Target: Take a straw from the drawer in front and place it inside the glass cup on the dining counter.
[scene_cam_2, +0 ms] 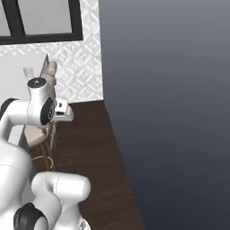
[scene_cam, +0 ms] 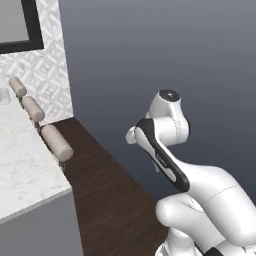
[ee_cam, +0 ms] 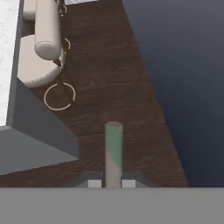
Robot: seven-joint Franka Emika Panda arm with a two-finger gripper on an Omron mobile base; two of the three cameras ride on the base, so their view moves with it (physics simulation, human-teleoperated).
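The gripper is closed on a green-and-pink straw, held above the dark wood floor beside the marble bench with stools

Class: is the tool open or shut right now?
Shut: in the hand view the tool grips the straw between its tips.

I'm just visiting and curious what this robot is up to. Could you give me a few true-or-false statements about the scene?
1. The gripper is shut on a green-and-beige striped straw. True.
2. The floor is pale tile. False: it is dark brown wood.
3. Beige cushioned stools stand beside the white marble-look dining counter. True.
4. The straw lies on the floor. False: it stands up from between the fingertips.
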